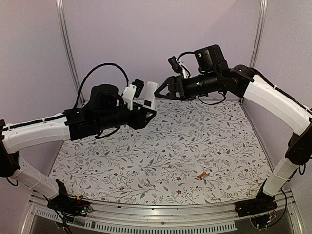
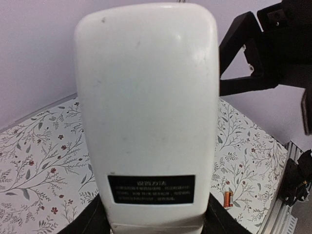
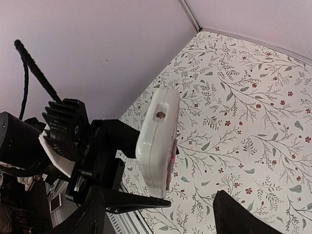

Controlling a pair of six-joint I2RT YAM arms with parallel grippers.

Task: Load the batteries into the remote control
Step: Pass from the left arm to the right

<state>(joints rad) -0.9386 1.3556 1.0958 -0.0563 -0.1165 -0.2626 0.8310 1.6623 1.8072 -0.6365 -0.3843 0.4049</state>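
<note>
My left gripper is shut on the lower end of the remote control and holds it upright high above the table. In the left wrist view its plain white back with a black label fills the frame; no recess shows. The right wrist view shows the remote edge-on with the red panel showing as a thin strip on its right. My right gripper is open and empty, close beside the remote's top, its fingers level with it. Two orange-red batteries lie on the table at the front right, also in the left wrist view.
The floral table mat covers the whole work surface. A metal rail runs along the near edge, and pale walls close the back and sides. The right arm spans the back right corner.
</note>
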